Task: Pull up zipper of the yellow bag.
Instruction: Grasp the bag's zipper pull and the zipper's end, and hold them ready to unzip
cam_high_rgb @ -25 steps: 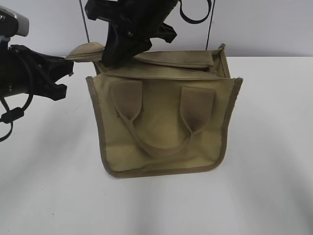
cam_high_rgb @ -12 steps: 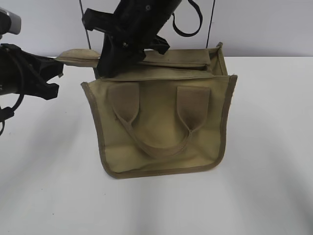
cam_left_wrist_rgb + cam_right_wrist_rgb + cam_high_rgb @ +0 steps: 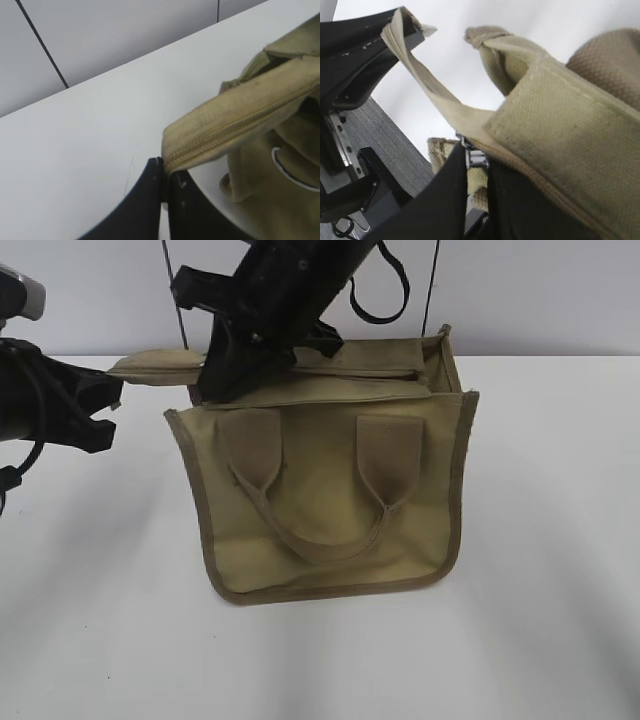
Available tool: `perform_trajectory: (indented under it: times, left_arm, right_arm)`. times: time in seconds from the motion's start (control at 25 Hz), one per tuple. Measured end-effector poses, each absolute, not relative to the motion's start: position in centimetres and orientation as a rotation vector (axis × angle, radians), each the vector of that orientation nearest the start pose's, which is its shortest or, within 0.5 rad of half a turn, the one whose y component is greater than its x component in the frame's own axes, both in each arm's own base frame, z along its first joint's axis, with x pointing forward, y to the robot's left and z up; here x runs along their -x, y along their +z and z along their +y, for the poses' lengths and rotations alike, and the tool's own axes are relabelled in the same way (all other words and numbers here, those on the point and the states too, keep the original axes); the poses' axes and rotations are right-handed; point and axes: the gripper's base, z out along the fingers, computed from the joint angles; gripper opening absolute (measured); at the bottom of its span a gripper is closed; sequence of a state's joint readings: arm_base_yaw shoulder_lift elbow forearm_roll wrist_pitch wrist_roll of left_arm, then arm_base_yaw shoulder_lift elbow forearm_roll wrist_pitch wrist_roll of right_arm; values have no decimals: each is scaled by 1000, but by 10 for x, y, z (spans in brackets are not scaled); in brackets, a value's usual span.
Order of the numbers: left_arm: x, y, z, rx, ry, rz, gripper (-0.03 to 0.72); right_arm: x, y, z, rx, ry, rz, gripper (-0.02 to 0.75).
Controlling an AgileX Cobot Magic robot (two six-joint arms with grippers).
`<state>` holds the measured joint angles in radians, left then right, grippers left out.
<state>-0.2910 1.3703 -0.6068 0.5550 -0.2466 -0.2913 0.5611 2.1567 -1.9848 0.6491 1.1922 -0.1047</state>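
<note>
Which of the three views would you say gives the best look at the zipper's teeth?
The left wrist view: the zipper runs close-up along the tape end clamped in the left gripper. The right wrist view shows only its metal pull in the right gripper; the exterior view shows the yellow bag, teeth unresolved.

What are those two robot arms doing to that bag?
They are working on the yellow bag, which stands on the white table. The left gripper pinches the end of the zipper strip and holds it out to the side. The right gripper is down at the bag's top, shut on the small metal pull tab. The top flap looks partly closed.
</note>
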Motion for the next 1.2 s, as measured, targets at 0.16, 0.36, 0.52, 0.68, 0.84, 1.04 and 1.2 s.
perform_trajectory:
  times: [0.16, 0.36, 0.52, 0.68, 0.84, 1.04, 1.2]
  left_arm:
    - [-257, 227, -89, -621, -154, 1945, -4]
    - [-256, 227, -90, -624, -156, 1943, -4]
    - [-257, 228, -89, -620, -160, 1932, -4]
    - [-257, 229, -90, -619, -167, 1919, -4]
    - [-257, 229, -89, -620, -166, 1918, -4]
    - [-257, 229, -89, -618, -163, 1924, -4]
    - [-257, 228, -88, -618, -157, 1934, -4]
  right_arm:
    - [-375, 268, 285, 681, 1022, 2744, 66]
    - [-378, 269, 281, 697, 1031, 2727, 66]
    - [-379, 273, 278, 689, 1047, 2716, 66]
    - [-368, 266, 273, 659, 1082, 2758, 66]
    - [-356, 256, 265, 627, 1114, 2802, 66]
    - [-356, 257, 264, 582, 1197, 2794, 66]
    - [-357, 260, 261, 590, 1172, 2790, 65]
